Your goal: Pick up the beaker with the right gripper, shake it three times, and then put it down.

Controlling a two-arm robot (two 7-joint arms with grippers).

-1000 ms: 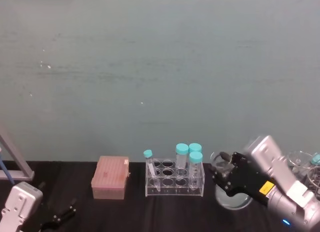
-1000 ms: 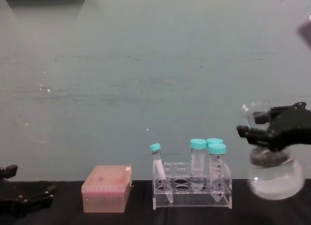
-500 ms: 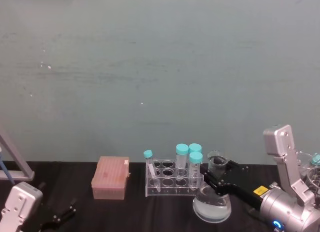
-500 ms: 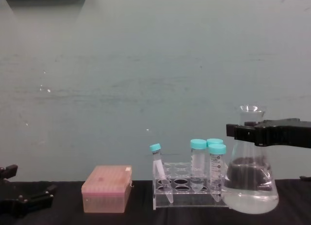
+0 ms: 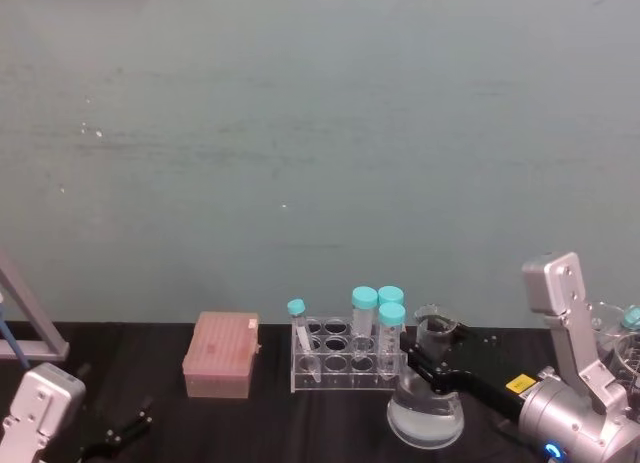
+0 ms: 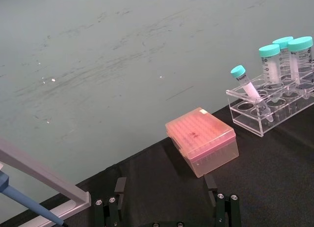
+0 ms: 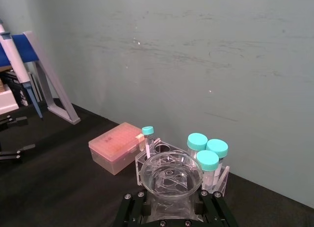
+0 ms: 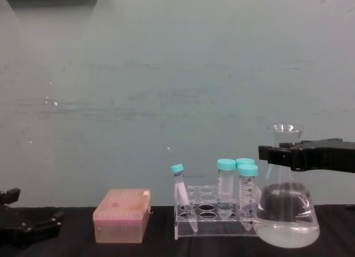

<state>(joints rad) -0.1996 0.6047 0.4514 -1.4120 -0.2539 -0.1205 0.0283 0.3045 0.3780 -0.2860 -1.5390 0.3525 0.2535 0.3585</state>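
Beaker was pinched at its neck between the flat jaws of the right gripper, just under the flared rim, probably so the liquid-heavy base hung straight below the grip. The base was on or barely above the table; I could not tell which. The tube rack stood just beside the gripper's left, with the left gripper parked far beyond it, fingers spread.

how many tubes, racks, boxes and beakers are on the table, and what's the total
tubes: 4
rack: 1
box: 1
beakers: at least 2
total: at least 8
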